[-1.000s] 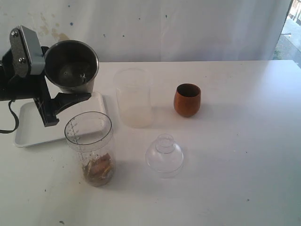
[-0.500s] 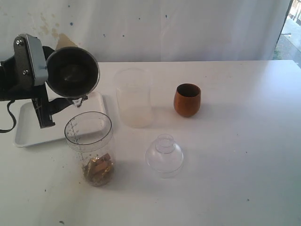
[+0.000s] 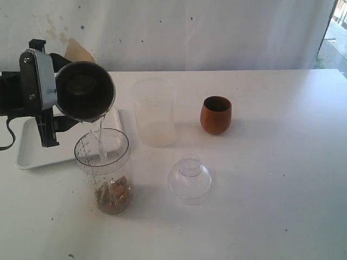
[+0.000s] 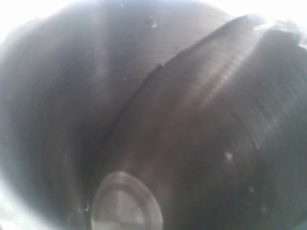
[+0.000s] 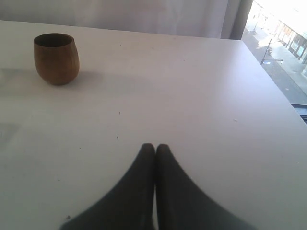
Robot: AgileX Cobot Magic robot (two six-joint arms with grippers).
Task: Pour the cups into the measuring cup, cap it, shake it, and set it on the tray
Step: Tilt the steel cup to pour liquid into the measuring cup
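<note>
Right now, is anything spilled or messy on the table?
No spill that I can see. The tumbler is tipped over the measuring cup, and its clear stream falls inside, toward brown bits at the bottom. The lid lies apart on the table, not on any cup.

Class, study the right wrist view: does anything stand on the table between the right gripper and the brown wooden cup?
Nothing visible does. Only bare white table lies between the shut right gripper and the upright wooden cup, which stands apart from it.
</note>
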